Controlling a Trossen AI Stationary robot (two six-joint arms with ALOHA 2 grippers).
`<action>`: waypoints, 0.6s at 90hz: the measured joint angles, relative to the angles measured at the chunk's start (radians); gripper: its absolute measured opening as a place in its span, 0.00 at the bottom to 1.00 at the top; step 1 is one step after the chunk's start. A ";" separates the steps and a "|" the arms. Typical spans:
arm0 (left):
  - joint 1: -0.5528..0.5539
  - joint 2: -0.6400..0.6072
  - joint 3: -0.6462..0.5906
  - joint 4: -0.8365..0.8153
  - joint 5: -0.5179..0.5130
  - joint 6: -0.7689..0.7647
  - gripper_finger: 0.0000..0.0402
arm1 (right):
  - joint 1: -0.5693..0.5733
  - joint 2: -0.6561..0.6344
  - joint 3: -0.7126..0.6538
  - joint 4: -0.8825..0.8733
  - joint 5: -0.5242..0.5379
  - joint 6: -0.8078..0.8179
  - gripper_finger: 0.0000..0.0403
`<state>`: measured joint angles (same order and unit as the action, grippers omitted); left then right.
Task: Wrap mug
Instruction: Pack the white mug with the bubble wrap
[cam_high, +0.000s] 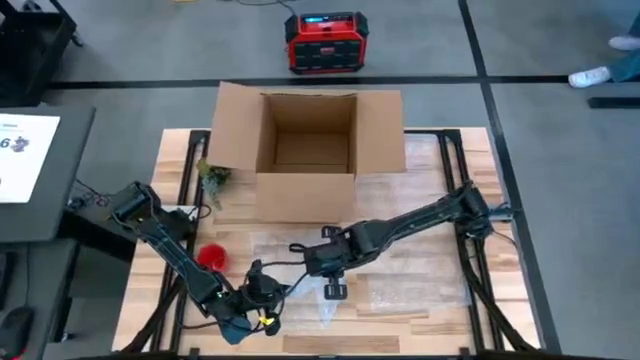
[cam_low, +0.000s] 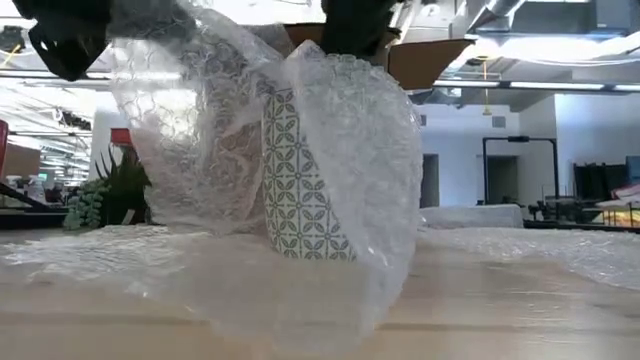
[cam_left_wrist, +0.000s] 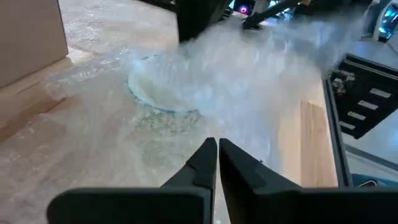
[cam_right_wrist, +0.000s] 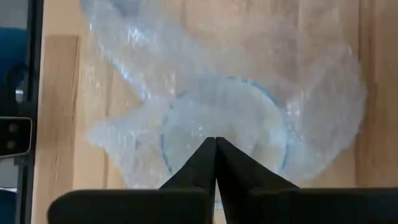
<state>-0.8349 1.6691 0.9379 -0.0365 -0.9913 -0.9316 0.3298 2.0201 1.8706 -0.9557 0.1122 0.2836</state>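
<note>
— What's on the table (cam_high: 440, 300), biggest first?

— One open cardboard box (cam_high: 308, 150) at the far edge, flaps spread. Then several sheets of bubble wrap (cam_high: 400, 265) lying over the middle, near and right parts of the table. Then one small green plant (cam_high: 213, 178) beside the box's left wall, one red object (cam_high: 211, 256) toward the left edge, and one mug (cam_low: 300, 190) near the front edge.

— I can't find the mug from above.

— No, the high view hides it under the wrap and the two grippers. The low view shows it best: white with a green lattice pattern, upright, with wrap bunched up around both sides. The right wrist view looks down into its pale round mouth (cam_right_wrist: 224, 134) through the film.

— And the arms?

— Two. The left arm stretches from the table's left edge down toward the front edge, its left gripper (cam_high: 262, 292) just beside the mug. The right arm reaches diagonally in from the right edge, its right gripper (cam_high: 333, 272) above the mug.

— Fingers?

— Both pairs are pressed together — the left gripper's fingers (cam_left_wrist: 208, 163) nearly touch, with blurred film just ahead of them, and the right gripper's fingers (cam_right_wrist: 208, 163) meet at the tips over the mug's mouth. Whether either pinches wrap, I cannot tell.

— Beyond the table?

— One red-and-black box-shaped device (cam_high: 326, 42) on the floor behind the box.
</note>
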 joint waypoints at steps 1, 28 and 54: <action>0.000 0.000 0.000 0.000 0.000 0.000 0.00 | 0.002 -0.004 0.000 -0.001 0.012 0.004 0.00; 0.000 0.000 0.000 0.000 0.000 -0.008 0.00 | 0.000 0.036 -0.031 -0.022 0.124 0.059 0.00; 0.000 0.001 0.000 -0.005 0.001 -0.013 0.00 | -0.021 0.200 -0.057 0.016 0.100 0.078 0.00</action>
<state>-0.8349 1.6699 0.9379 -0.0415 -0.9906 -0.9448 0.3085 2.2205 1.8136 -0.9402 0.2122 0.3613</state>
